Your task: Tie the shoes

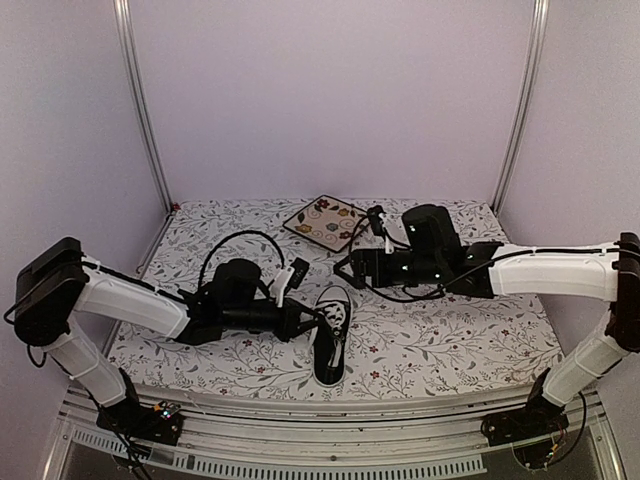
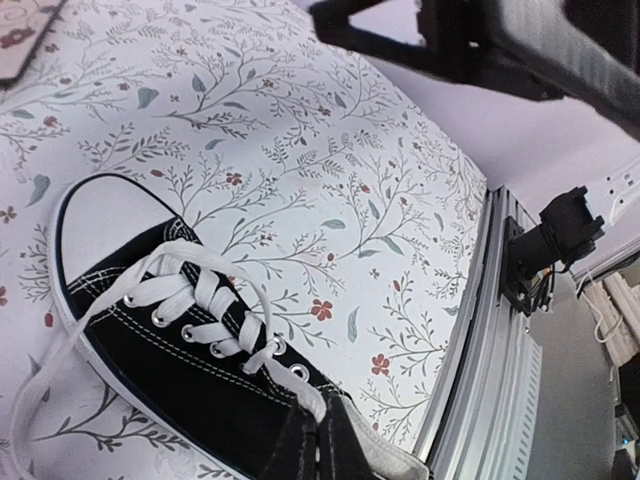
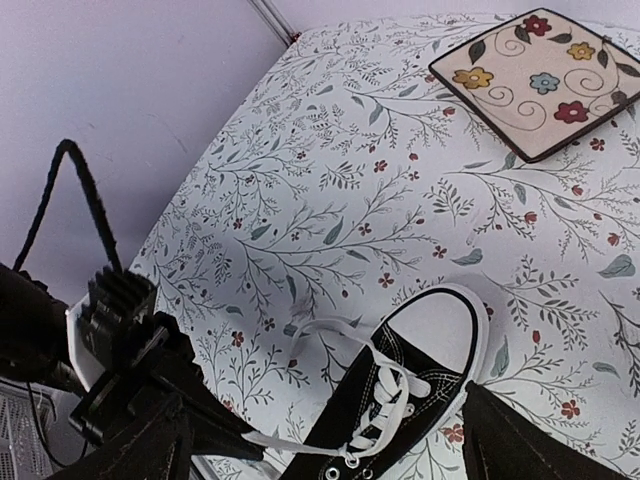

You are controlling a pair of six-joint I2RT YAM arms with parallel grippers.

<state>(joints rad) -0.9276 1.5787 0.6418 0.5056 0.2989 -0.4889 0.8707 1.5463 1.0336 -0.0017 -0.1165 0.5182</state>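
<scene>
The black sneaker (image 1: 331, 345) with white laces lies on the floral cloth, its toe pointing away from the arm bases. It also shows in the left wrist view (image 2: 170, 350) and the right wrist view (image 3: 420, 390). My left gripper (image 1: 303, 322) is at the shoe's left side. Its fingers (image 2: 318, 440) are shut on a white lace end (image 2: 290, 385) near the top eyelets. In the right wrist view that lace (image 3: 290, 445) runs taut from the eyelets to the left gripper (image 3: 215, 440). My right gripper (image 1: 346, 268) hovers open above the toe, holding nothing (image 3: 328, 400). A second lace loops loose beside the shoe (image 3: 320, 325).
A square floral-patterned plate (image 1: 325, 222) lies at the back of the table, behind the shoe and left of the right gripper; it also shows in the right wrist view (image 3: 535, 80). The metal table edge (image 2: 490, 330) runs close behind the heel. The right arm (image 2: 480, 40) hangs over the toe.
</scene>
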